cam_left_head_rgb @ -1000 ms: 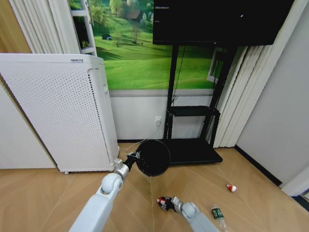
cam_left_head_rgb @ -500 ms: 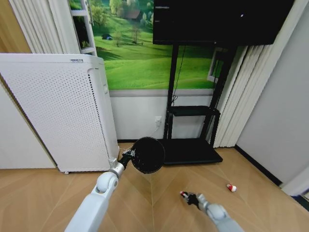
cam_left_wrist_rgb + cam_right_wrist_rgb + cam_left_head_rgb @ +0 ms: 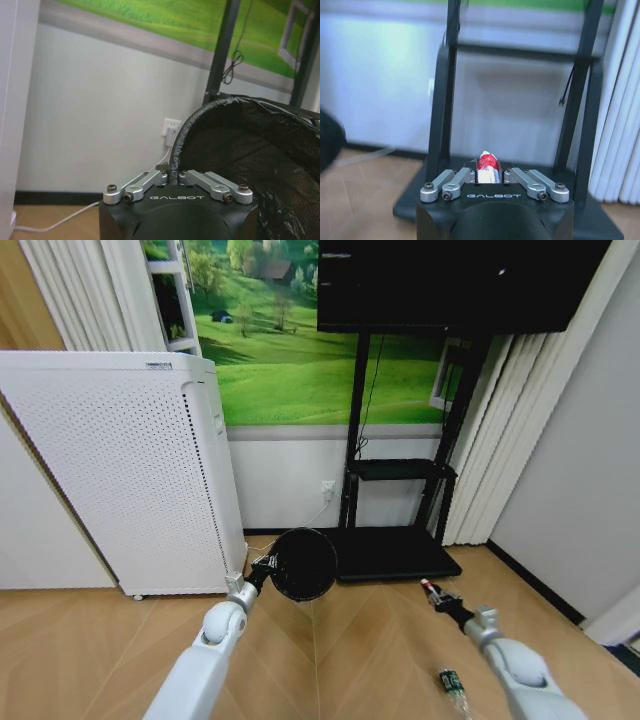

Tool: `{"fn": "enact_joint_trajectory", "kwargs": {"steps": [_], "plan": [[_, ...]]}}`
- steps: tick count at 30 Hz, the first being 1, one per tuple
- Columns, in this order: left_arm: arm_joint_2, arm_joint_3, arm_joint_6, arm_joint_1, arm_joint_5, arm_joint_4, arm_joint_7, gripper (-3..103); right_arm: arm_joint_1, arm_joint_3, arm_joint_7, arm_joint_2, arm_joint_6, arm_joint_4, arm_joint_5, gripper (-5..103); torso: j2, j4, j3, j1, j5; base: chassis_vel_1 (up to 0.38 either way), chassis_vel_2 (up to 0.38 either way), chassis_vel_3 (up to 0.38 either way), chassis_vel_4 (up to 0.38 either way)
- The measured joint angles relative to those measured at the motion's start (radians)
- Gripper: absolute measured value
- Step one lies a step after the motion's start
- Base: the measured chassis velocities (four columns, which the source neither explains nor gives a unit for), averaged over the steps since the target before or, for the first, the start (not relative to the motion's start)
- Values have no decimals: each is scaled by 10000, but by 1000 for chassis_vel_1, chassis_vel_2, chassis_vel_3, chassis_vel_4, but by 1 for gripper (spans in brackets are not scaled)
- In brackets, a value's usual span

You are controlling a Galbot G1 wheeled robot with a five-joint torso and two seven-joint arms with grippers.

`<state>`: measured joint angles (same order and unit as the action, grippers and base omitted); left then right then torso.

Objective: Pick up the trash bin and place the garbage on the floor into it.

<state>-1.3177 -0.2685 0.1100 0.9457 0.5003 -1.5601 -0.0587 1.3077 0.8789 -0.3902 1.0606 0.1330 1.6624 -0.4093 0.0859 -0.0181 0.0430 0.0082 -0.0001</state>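
1. The left gripper is closed on the rim of the trash bin and holds it off the floor, tilted so its dark mouth faces the head camera. In the left wrist view the fingers pinch the thin lined rim between them.

2. The right gripper is raised above the wooden floor, to the right of the bin and apart from it. Its jaws are nearly closed on a small red-and-white piece of garbage that stands up between them.

3. A clear bottle with a green label lies on the floor beside the right forearm, not yet picked up.

4. Handling, as a judgement — the bin looks light and thin-walled, with a crinkly black liner; a rim pinch carries it but lets it swing, so slow moves suit it.

5. The held piece seems very light and soft, so a gentle grip should do. The bottle looks smooth, round and likely to roll — best taken across its middle.
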Motion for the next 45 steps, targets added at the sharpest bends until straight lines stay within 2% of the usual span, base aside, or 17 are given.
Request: {"fn": "enact_joint_trajectory", "kwargs": {"steps": [2,3,6,11,13,19,26,32,33,35,36,37,39,40,43,44,45], "plan": [[-250,318,97,-182,524,397,447,4,611,143,134,68,242,1317,-591,20,0,5,-1,0,1,0,0,0,0],[-250,318,97,-182,524,397,447,4,611,143,134,68,242,1317,-591,20,0,5,-1,0,1,0,0,0,0],[-715,1202,322,-568,1666,829,1367,4,1007,-242,577,411,640,2415,-697,20,0,0,0,0,3,0,0,0,0],[-1212,1984,379,-945,2003,1266,1942,4,948,-815,748,703,836,2771,-460,20,0,1,0,0,5,0,0,0,0],[-1549,2483,384,-1078,2096,1487,2432,4,783,-1130,759,704,943,2877,-351,20,0,3,0,0,3,0,0,0,0],[-1918,3012,378,-1129,1809,1966,2620,4,578,-1396,724,503,1085,3096,-411,20,0,4,0,0,3,0,0,0,0],[-2035,3152,377,-1166,1677,2169,2620,4,541,-1554,674,418,1109,3187,-425,20,-1,3,1,0,2,0,0,0,0],[-2164,3611,399,-1344,1593,2293,3014,4,356,-2358,429,328,1147,3106,-64,20,-1,2,1,0,2,0,0,0,0],[-2196,3729,422,-1408,1599,2291,3169,4,207,-2814,390,366,1113,2893,312,20,-1,2,1,0,1,0,0,0,0],[-2230,3794,434,-1435,1601,2294,3262,4,4,-3161,547,486,1134,2667,574,24,-1,3,1,0,3,0,0,0,0],[-2247,3849,454,-1448,1592,2296,3382,4,-321,-3488,863,630,1186,2361,677,28,-1,3,1,0,2,0,0,0,0],[-2250,3884,503,-1448,1580,2297,3546,4,-595,-3634,1028,699,1133,2102,788,28,-1,4,1,1,2,0,0,0,0],[-2240,3893,552,-1424,1541,2295,3676,4,-769,-3648,1082,667,1041,1940,808,40,-1,5,1,1,1,0,0,0,0],[-2240,3893,552,-1424,1541,2295,3676,4,-769,-3648,1082,667,1041,1940,808,40,-1,5,1,1,1,0,0,0,0],[-2192,3873,599,-1401,1279,2295,3839,4,-830,-3539,1061,506,933,1873,686,56,-1,3,1,1,1,0,0,0,0],[-2192,3873,599,-1401,1279,2295,3839,4,-830,-3539,1061,506,933,1873,686,56,-1,3,1,1,1,0,0,0,0],[-2184,3870,617,-1402,1073,2308,3888,4,-793,-3472,1055,474,909,1885,624,61,-1,3,1,0,1,0,0,0,0]]}}
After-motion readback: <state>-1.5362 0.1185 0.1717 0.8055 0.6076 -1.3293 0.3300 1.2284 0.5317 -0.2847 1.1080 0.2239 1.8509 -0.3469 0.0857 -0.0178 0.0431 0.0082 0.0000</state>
